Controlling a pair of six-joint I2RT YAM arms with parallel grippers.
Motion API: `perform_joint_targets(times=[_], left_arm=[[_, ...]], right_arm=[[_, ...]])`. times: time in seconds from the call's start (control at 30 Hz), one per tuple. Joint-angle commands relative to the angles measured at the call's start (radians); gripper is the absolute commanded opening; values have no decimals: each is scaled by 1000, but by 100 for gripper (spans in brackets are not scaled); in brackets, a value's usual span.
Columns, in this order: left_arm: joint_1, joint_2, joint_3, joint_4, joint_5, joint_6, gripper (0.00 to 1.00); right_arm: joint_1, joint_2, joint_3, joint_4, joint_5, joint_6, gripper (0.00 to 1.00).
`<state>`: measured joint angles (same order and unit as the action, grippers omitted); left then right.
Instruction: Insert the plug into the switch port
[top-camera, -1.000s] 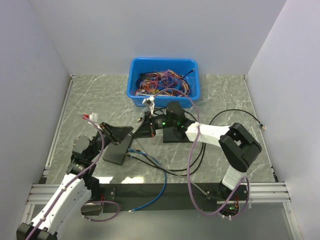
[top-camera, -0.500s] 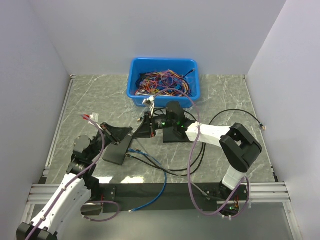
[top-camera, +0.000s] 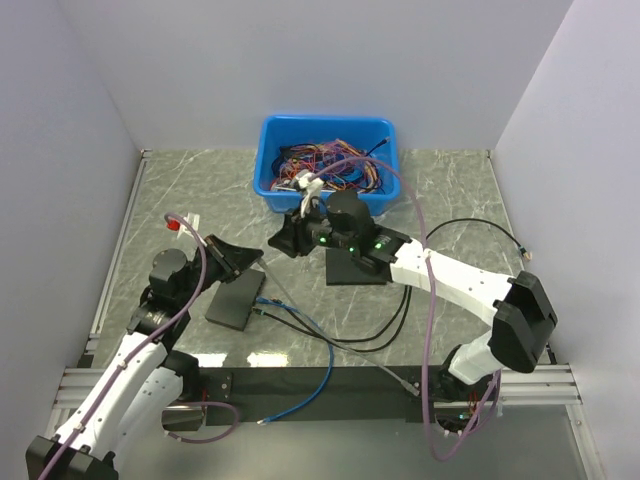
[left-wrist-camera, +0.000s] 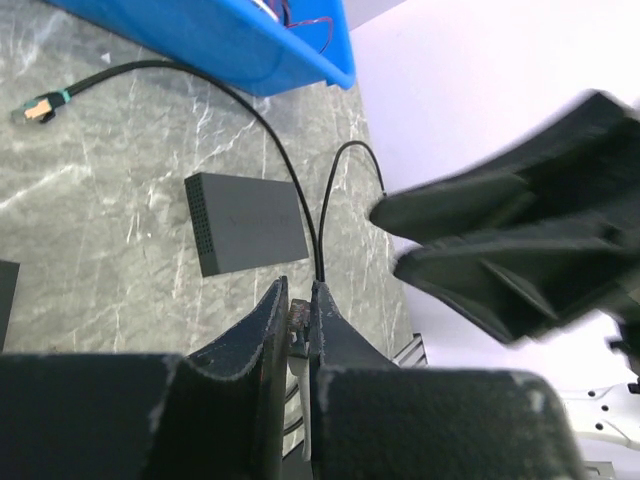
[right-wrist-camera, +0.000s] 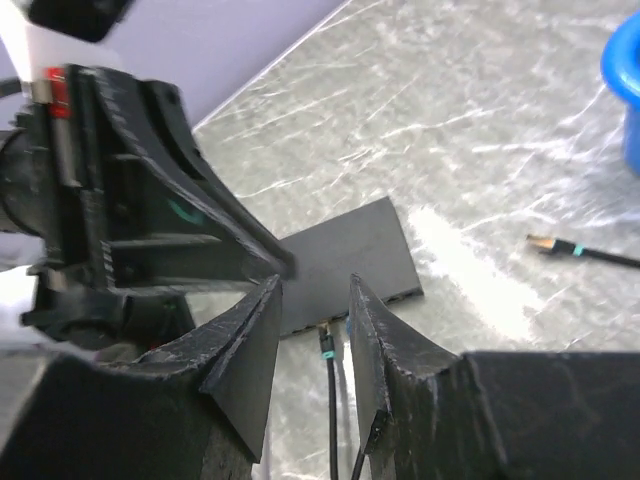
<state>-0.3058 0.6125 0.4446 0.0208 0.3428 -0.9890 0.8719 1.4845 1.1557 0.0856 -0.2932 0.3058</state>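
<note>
The switch is a flat dark box on the table. Its port row runs along its near edge in the right wrist view, with a black green-banded plug and a blue cable at it. My left gripper hovers above the switch's far end. It is shut on a small plug pinched between its fingers, with a grey cable running off it. My right gripper is open and empty, just right of the left one, above the switch.
A plain black slab lies under the right arm and shows in the left wrist view. A blue bin of tangled wires stands at the back. A loose green-banded plug lies on the marble table. Black cables loop at right.
The right arm has risen and its elbow swung out to the right, with the gripper drawn slightly back toward the bin. The left gripper has closed on the plug.
</note>
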Motion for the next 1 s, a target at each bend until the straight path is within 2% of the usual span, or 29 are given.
perform_joint_targets(times=[0.0, 0.4, 0.83, 0.97], left_arm=[[-4, 1, 40, 4, 5, -28, 1], [-4, -22, 34, -12, -11, -17, 0], [-4, -14, 26, 4, -14, -16, 1], [-4, -11, 26, 16, -5, -16, 1]], right_arm=[[58, -9, 52, -130, 177, -99, 41], [160, 40, 81, -138, 224, -112, 42], [173, 82, 117, -150, 195, -103, 42], [171, 102, 133, -165, 180, -106, 38]])
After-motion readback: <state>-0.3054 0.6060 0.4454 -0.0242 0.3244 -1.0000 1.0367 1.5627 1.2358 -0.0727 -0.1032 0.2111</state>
